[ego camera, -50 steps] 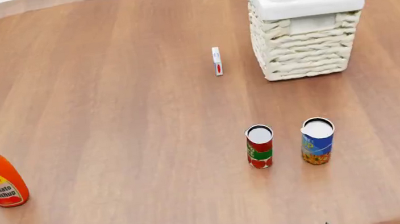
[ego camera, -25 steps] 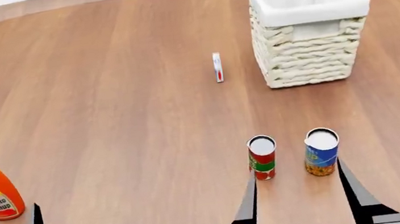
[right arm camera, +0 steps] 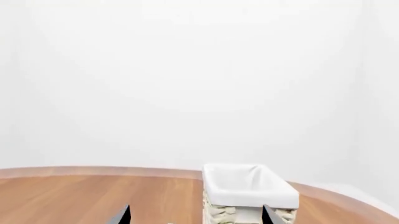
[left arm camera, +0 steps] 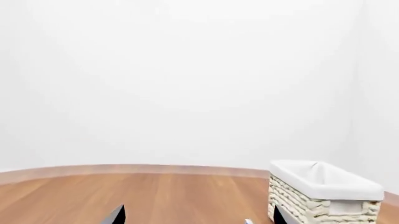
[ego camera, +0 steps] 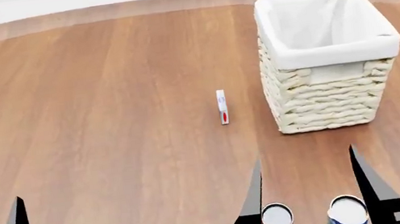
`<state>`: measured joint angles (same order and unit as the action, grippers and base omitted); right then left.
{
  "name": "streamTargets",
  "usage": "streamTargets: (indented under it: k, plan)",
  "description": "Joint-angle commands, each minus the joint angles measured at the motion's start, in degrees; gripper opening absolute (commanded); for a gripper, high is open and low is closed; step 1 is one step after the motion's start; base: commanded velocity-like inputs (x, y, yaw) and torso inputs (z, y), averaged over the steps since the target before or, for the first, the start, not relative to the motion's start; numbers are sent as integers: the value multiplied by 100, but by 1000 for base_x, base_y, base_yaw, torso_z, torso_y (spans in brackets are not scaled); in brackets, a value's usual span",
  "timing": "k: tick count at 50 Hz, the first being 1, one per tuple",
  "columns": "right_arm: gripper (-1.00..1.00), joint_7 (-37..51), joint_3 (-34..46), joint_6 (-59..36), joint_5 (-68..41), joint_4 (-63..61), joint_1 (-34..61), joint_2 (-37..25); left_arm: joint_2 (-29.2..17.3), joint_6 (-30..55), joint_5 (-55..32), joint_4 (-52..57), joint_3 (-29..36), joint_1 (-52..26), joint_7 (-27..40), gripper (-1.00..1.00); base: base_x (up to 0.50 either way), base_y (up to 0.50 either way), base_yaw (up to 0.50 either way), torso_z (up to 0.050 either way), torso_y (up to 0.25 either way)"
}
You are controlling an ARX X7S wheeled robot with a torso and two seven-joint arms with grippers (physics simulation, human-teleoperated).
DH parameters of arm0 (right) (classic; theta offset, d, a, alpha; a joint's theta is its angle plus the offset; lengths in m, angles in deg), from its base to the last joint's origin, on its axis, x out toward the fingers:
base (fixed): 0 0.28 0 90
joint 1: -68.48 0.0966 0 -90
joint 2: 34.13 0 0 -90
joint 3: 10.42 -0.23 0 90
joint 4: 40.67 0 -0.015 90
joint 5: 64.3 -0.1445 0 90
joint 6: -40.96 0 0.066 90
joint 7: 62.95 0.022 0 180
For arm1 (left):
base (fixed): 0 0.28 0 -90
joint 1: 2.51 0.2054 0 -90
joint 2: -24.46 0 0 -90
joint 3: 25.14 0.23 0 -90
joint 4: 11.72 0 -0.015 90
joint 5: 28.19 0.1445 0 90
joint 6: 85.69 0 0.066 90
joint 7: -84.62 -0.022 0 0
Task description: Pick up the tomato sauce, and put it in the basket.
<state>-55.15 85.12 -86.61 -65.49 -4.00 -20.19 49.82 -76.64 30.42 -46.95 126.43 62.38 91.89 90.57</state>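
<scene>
The tomato sauce (ego camera: 277, 221), a little silver-topped tin with red-and-green label, sits between the right gripper (ego camera: 308, 202)'s wide-spread fingers (ego camera: 252, 208), blue can (ego camera: 347, 214) beside it.

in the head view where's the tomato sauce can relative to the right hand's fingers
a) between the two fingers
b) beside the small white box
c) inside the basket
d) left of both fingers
a: the tomato sauce stands between the two fingers of the right hand, alongside the blue can.
</scene>
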Motion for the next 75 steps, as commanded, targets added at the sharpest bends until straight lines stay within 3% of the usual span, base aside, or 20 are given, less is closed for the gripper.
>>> streamTargets:
  k: [1, 36, 51, 61, 68, 75]
  plan:
    - [100, 64, -80, -78, -179, -83, -22, -62, -54, 73, -100, 69, -5, -36, 71, 100, 500, 0, 0, 0, 0]
    - [100, 343, -38, 167, -381, 179, -59, -176, -241, -28, -230, -214, 55, -171, 252, 100, 500, 0, 0, 0, 1]
    - [100, 528, 140, 160, -412, -235, -617, -212, -285, -316, -167, -531, 183, -113, 245, 100, 0, 0, 0, 0, 1]
    - [100, 894, 367, 1527, -128, -527, -2257, -229, -324, -475, -205, -714, 168, -50, 236, 100, 0, 0, 0, 0, 0]
    - [100, 1164, 560, 3462, 209, -44, -3896, -344, -331, -683, -204, -1001, 177, -34, 172, 100, 0, 0, 0, 0, 0]
    - [100, 1571, 572, 4366, 346, 456, -4582, -282, -356, -781, -236, -1116, 162, -12, 159, 100, 0, 0, 0, 0, 0]
